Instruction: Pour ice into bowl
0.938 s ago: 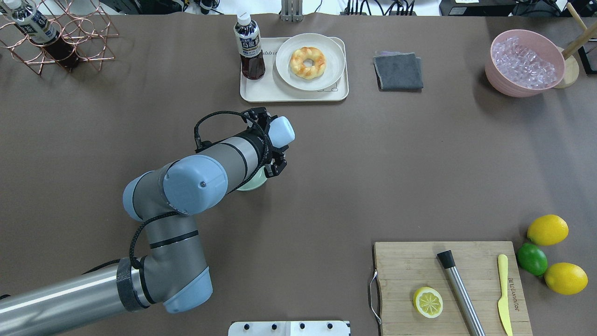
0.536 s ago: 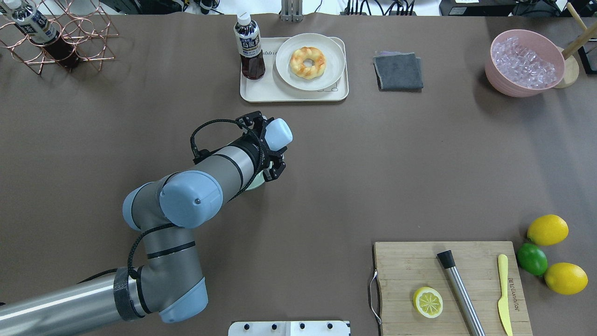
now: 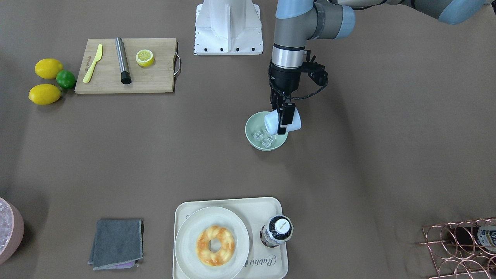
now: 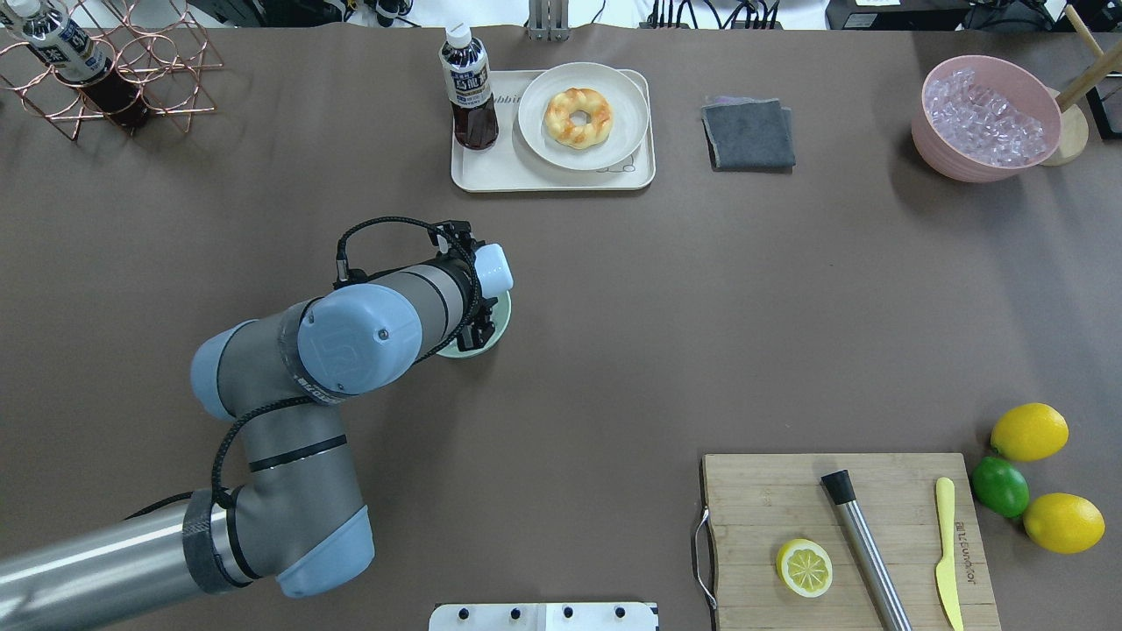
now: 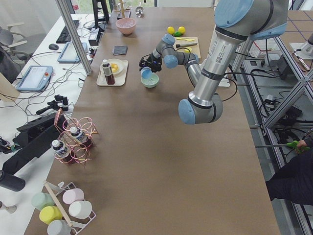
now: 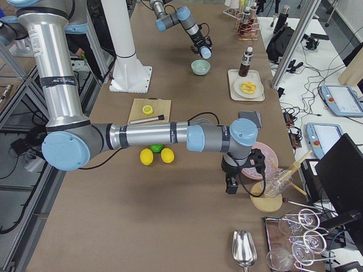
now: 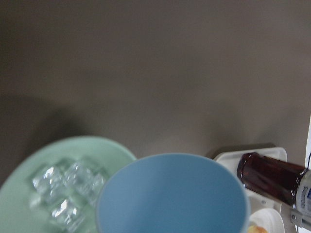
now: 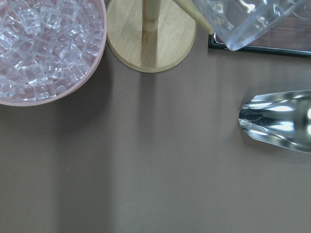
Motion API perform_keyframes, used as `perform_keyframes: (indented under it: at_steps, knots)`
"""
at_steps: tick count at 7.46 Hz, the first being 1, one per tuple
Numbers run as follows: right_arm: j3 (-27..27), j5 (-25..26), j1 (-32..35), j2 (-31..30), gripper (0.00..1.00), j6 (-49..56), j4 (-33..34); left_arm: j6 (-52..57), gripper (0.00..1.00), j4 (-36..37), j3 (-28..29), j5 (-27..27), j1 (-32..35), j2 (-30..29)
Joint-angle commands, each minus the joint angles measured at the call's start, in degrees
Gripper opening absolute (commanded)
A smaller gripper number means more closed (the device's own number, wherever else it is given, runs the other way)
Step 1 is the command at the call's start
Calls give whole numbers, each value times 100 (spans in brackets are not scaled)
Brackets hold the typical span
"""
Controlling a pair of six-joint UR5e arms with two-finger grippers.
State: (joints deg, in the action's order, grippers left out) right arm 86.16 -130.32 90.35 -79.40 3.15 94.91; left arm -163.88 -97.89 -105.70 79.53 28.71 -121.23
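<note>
The mint-green bowl (image 3: 252, 133) stands mid-table with a few clear ice cubes (image 3: 263, 138) in it. My left gripper (image 3: 284, 120) is shut on a pale blue cup (image 3: 271, 124), tipped on its side with its mouth over the bowl's rim. In the left wrist view the cup (image 7: 172, 194) looks empty, and the ice (image 7: 68, 187) lies in the bowl (image 7: 92, 148). From overhead my arm hides most of the bowl (image 4: 495, 337); the cup (image 4: 493, 270) shows at the arm's tip. My right gripper (image 6: 231, 184) hangs beside the pink container; I cannot tell whether it is open or shut.
A pink container (image 4: 986, 118) full of ice sits far right, by a wooden stand (image 8: 150, 34) and a metal scoop (image 8: 277, 119). A tray (image 4: 478, 171) with a bottle (image 4: 466, 88) and a doughnut plate stands beyond the bowl. A cutting board (image 4: 754, 526), lemons and a grey cloth (image 4: 749, 131) lie to the right.
My left arm has swung left and slightly back toward the robot with the cup. The bowl's right rim has come out from under the wrist.
</note>
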Motion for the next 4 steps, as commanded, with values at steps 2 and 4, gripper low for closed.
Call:
perform_keyframes:
  at_steps: [2,4]
  knots:
    - [49,16,-148,214,99,-567,19,943,49,1307,-502,520,627,834]
    - [242,33,-559,355,99,-1313,10,1541,49,1770,-496,529,758,1372]
